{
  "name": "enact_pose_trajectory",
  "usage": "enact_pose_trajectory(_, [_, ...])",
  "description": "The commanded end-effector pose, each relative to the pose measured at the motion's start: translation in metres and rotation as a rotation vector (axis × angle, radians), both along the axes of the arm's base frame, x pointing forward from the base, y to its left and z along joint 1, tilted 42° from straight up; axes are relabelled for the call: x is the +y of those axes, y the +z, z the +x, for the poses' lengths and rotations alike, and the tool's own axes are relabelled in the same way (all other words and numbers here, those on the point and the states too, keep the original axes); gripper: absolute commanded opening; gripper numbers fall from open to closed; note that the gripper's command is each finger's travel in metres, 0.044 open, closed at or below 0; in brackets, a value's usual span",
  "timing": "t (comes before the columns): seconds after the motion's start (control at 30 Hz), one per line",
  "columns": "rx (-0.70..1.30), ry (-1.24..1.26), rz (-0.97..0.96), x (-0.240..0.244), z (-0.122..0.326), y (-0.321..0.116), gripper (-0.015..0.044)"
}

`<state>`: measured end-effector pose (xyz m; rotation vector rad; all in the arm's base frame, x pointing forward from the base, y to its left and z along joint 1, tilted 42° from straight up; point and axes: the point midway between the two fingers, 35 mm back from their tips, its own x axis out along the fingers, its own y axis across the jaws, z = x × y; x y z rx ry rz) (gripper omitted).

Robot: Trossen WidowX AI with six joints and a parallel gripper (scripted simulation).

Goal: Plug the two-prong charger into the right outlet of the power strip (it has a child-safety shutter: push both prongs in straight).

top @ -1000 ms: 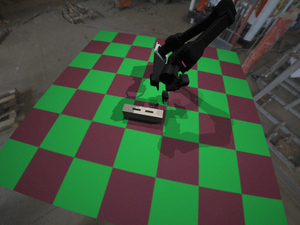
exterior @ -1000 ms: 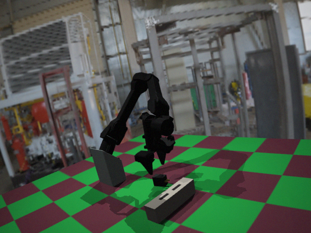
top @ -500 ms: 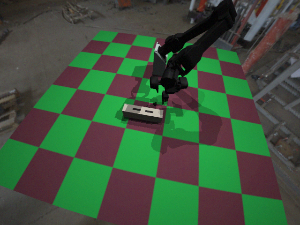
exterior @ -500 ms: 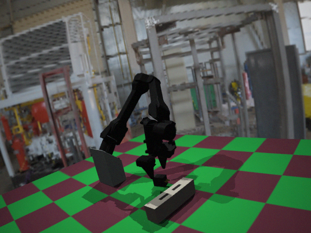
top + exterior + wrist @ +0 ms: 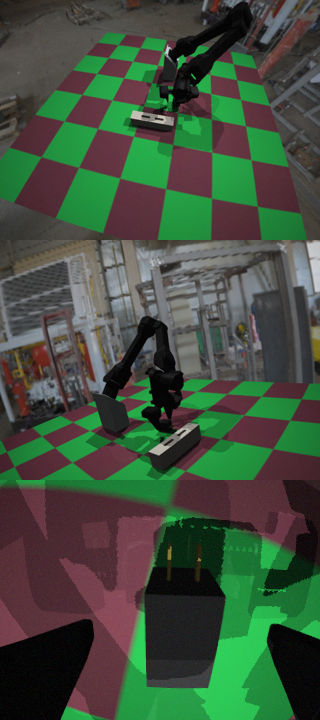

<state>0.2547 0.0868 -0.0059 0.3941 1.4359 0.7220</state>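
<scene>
The black two-prong charger (image 5: 184, 627) (image 5: 165, 425) lies on the checkered mat, its two brass prongs pointing to the top of the wrist view and, in the exterior view, towards the power strip. In the top view the arm mostly hides it. My gripper (image 5: 183, 632) (image 5: 164, 422) is open and low over the charger, with one finger on each side and gaps between. Nothing is held. The pale power strip (image 5: 152, 124) (image 5: 178, 450) stands just beyond the prongs, its two dark slots facing up. In the top view, the right-hand slot (image 5: 159, 119) is uncovered. The strip is outside the wrist view.
A grey wedge-shaped block (image 5: 169, 69) (image 5: 112, 414) stands at the arm's base, behind the gripper. The green and maroon mat (image 5: 192, 167) (image 5: 248, 431) lies under everything. Arm shadows fall around the charger and the strip.
</scene>
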Motion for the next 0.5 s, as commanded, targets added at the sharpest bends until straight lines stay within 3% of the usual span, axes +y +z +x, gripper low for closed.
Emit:
enact_pose_trajectory(0.0, [0.007, -0.004, 0.005, 0.0048, -0.0011, -0.0049, 0.0440])
enact_pose_trajectory(0.33, [0.007, -0.004, 0.007, 0.0144, -0.0018, -0.0143, 0.0440])
enact_pose_trajectory(0.47, [0.001, 0.001, 0.002, 0.0121, -0.0007, -0.0122, 0.0335])
